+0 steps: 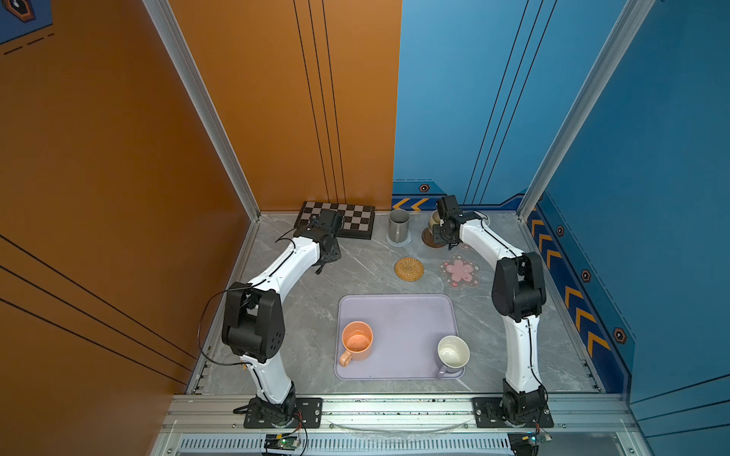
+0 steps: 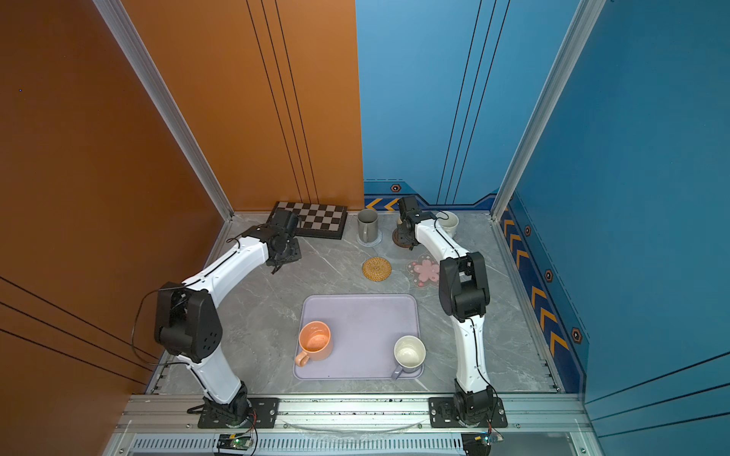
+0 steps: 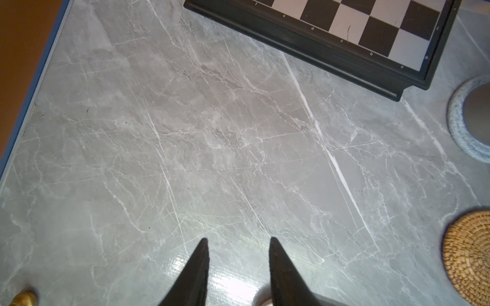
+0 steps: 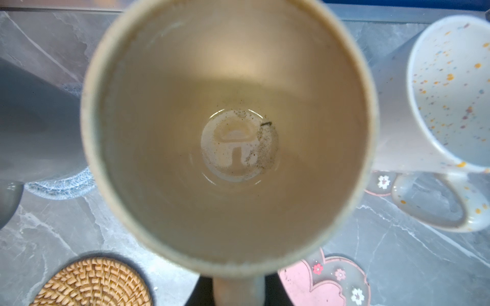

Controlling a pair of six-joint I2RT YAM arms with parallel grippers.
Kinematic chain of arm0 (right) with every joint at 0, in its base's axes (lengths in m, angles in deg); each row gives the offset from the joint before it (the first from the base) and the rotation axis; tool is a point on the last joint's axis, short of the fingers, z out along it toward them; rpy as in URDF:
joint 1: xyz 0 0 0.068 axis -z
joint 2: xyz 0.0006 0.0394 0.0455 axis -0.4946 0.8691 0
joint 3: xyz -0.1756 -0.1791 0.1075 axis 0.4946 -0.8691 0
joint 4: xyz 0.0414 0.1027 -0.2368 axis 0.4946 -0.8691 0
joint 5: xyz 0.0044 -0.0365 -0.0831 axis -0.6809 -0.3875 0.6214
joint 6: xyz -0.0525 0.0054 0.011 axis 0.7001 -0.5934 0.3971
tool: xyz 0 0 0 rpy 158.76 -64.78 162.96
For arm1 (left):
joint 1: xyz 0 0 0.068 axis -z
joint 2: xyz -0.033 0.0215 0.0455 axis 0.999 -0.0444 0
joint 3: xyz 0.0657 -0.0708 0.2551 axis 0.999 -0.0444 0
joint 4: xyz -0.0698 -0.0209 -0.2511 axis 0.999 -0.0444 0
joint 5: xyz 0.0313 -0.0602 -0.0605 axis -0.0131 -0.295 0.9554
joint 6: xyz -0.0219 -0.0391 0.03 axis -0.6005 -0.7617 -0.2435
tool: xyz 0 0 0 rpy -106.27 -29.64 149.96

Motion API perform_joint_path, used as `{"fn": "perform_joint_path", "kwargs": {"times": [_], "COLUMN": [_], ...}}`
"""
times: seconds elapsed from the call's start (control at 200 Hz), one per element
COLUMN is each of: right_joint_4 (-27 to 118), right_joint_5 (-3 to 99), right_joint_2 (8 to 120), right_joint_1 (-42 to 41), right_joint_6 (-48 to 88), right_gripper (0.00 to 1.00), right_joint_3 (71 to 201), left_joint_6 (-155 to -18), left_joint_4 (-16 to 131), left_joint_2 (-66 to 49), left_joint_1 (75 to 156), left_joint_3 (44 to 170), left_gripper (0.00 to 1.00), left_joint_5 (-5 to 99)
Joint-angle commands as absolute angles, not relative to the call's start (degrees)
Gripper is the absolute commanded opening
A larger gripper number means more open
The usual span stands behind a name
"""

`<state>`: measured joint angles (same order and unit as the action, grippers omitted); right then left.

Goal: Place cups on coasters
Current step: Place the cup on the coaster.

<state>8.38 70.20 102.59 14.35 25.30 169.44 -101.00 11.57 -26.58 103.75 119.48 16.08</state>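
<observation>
In both top views the right pincer (image 1: 437, 236) sits at the beige mug (image 1: 433, 220), which stands above the dark-brown disc (image 1: 426, 240); whether they touch I cannot tell. The left pincer (image 1: 320, 268) hangs well apart over bare table (image 1: 312, 316)

The left wrist view shows its fingertips (image 3: 204, 246) narrowly parted with nothing between, and the chequered board (image 3: 344, 29) ahead

Only the right wrist view shows the grip: the jaws are closed on the mug's handle, which points back at the pincer. The mug is upright, long axis vertical, mouth towards the camera, hiding the disc
</observation>
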Motion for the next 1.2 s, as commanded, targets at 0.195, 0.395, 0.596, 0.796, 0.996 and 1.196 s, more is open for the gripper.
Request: {"fn": "perform_joint_path", "kwargs": {"times": [0.195,0.395,0.596,0.796,0.996,1.196], "right_joint_4": [11.32,10.97,10.51,10.18,10.06,9.98], "right_joint_5": [70.88,70.92,71.48,71.01,70.84,70.31], "right_joint_2": [104.46,105.07,105.27,105.57,106.03,106.92], "right_joint_1": [14.53,14.22,14.14,14.13,14.15,14.25], "right_joint_6": [25.22,25.37,26.03,26.12,26.03,25.92], "right_gripper": [0.00,0.00,0.00,0.00,0.00,0.00], "right_joint_3": [174.47,174.75,174.76,174.85,174.98,175.45], "left_joint_6": [-100.03,-100.11,-100.91,-101.08,-101.00,-101.24], "left_joint_4": [10.19,10.20,10.29,10.27,10.21,10.24], "left_joint_2": [-28.56,-29.20,-29.98,-30.39,-30.44,-30.26], "left_joint_1": [102.32,101.77,101.65,101.65,101.60,101.51], "left_joint_3": [121.19,120.87,119.79,120.36,120.51,120.01], "left_gripper": [0.38,0.38,0.37,0.37,0.37,0.37], "left_joint_5": [17.69,18.81,19.90,20.33,20.50,20.50]}}
